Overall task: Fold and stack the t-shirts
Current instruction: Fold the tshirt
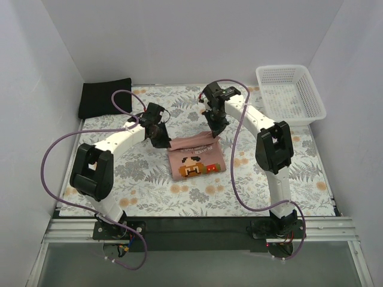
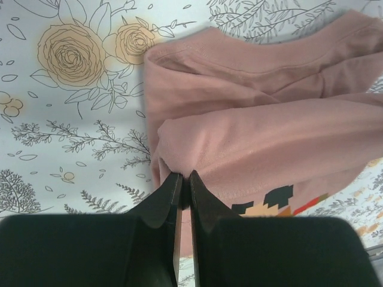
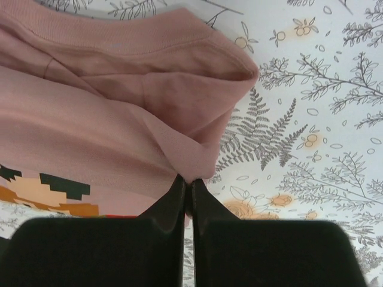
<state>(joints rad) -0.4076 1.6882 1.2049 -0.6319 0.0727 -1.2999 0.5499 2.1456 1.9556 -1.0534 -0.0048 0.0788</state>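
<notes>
Top external view: the pink t-shirt (image 1: 194,160) lies folded into a compact rectangle near the middle of the counter (image 1: 149,188), print side up, with the cartoon face toward its near edge and the lettering just beyond it. My left end effector (image 1: 160,139) sits at the shirt's far left corner and my right end effector (image 1: 214,128) at its far right corner, both arms reaching inward from either side.

In the left wrist view my fingers are pressed almost together, with a pinch of the pink cloth's folded edge caught between the tips; the layers bunch up there. The right wrist view shows the same on the other side: the fingers are closed tight on a small peak of pink fabric pulled up from the hemmed corner.

The black t-shirt (image 1: 105,98) rests folded at the far left corner of the counter, well apart from both arms. A white lattice basket (image 1: 281,68) stands at the far right corner.
</notes>
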